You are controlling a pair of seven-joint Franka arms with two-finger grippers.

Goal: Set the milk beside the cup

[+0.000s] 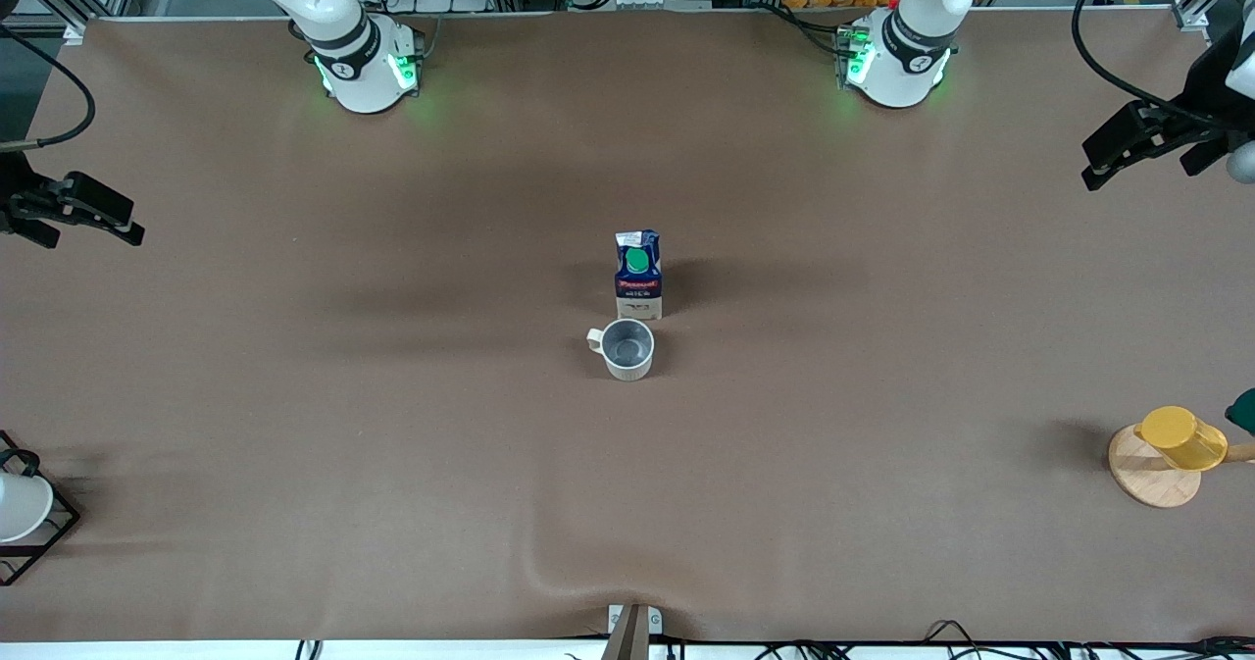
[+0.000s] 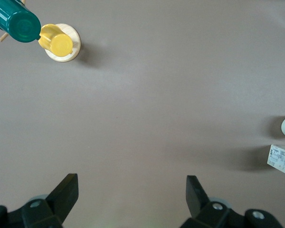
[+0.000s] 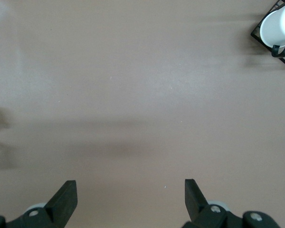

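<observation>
We're seeing the milk (image 1: 638, 275) standing mid-table, just beside the cup (image 1: 627, 348), so placement looks done. Left gripper (image 2: 132, 195) and right gripper (image 3: 130, 198) are hanging wide open, empty, over the table ends; we're expecting only idling next.

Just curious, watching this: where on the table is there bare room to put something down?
Bare brown table surrounds the milk and cup, which stand close together mid-table. Only the ends are crowded: yellow cup on its stand, white cup in a rack.

yellow cup (image 1: 1183, 437) on wooden stand (image 1: 1152, 479); white cup (image 1: 20, 505) in black rack (image 1: 59, 528).
</observation>
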